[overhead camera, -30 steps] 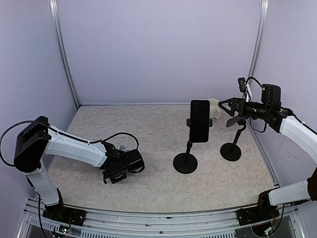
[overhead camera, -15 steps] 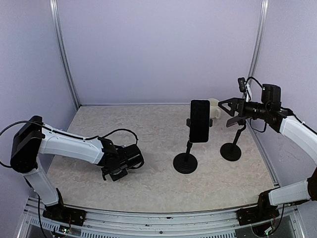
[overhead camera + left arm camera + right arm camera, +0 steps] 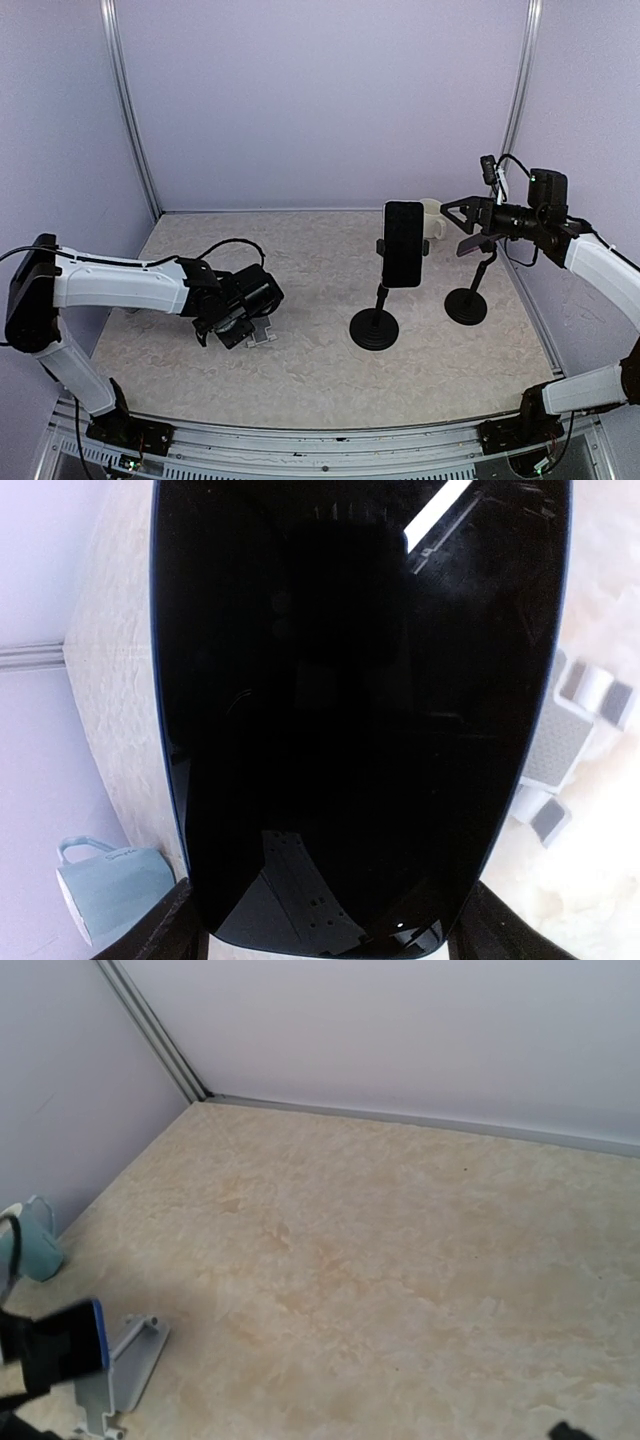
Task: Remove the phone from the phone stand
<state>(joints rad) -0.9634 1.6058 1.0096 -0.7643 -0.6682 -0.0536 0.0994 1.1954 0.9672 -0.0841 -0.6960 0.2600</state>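
Observation:
A black phone with a blue rim [image 3: 350, 710] fills the left wrist view. My left gripper [image 3: 320, 930] is shut on its lower end, one finger [image 3: 160, 930] on each side. In the top view this gripper [image 3: 240, 322] hovers low over the left of the table. Just right of it a small grey phone stand [image 3: 263, 333] sits bare. The right wrist view shows the held phone [image 3: 55, 1345] just above that stand [image 3: 120, 1365]. My right gripper [image 3: 462, 222] hangs open high at the right, holding nothing.
A second black phone [image 3: 403, 243] is clamped upright on a black round-based stand [image 3: 374, 328] at mid-table. Another black stand [image 3: 466, 305] with nothing on it rises under my right gripper. A cream cup [image 3: 432, 215] sits behind them. A pale blue mug [image 3: 105, 885] stands at the left.
My left arm has lifted the phone a little, uncovering the grey stand on the table. The right arm has not moved.

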